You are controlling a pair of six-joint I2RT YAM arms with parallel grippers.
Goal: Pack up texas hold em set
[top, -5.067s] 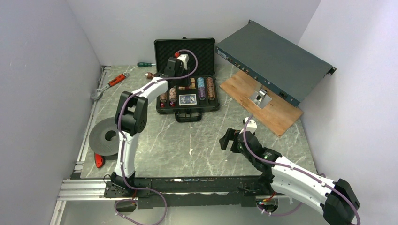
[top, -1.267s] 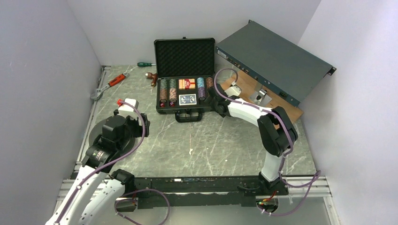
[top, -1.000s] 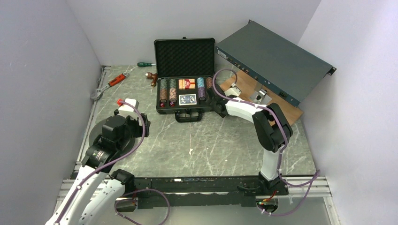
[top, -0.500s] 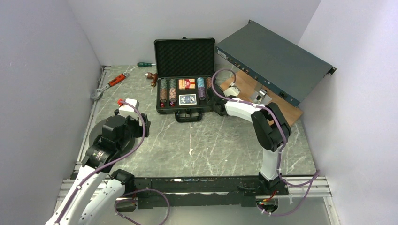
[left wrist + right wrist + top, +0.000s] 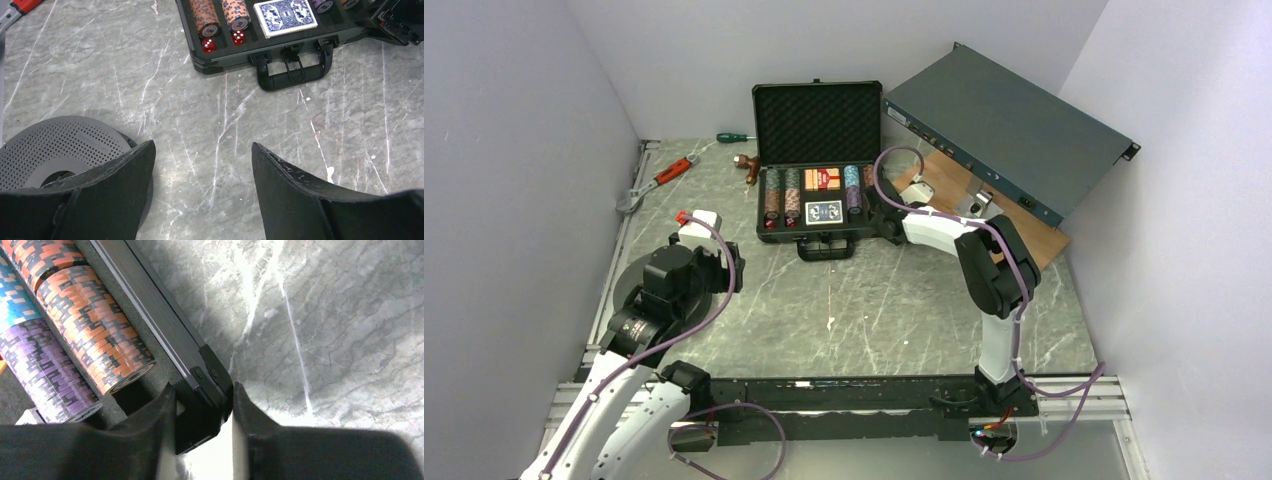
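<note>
Just changed: the right gripper (image 5: 202, 392) has drawn its jaws in over the last second, from wide to a narrow pinch, at the right front corner of the black rectangular hard case (image 5: 784, 236). A few seconds back that arm was tucked near its base and the left arm was over the tray.
Right tool: one finger is inside the tray and the other outside. As far as the wrist view shows, the corner of the wall is clamped between them.
Left tool: the left gripper (image 5: 201, 146) hangs wide and empty over the veined grey marble table (image 5: 854, 310), well back from the case. The grey perforated disc (image 5: 60, 150) lies just under its left finger.
What it means: loading looks finished to me. I'd guess the right arm is taking hold to steady or shift the case before closing.
Case: it sits at the far middle of the table, with the black carry handle (image 5: 292, 75) toward the arms and the egg-crate foam lid (image 5: 817, 122) standing upright.
In the tray: striped poker chip stacks (image 5: 95, 325) lie in rows at both sides, with an orange one just beside the gripped wall. The blue card deck (image 5: 285, 16) is front centre with the red card deck (image 5: 827, 178) behind it, and small red dice (image 5: 208, 45) sit at the ends of the left rows.
Left to do: the lid is not yet down.
</note>
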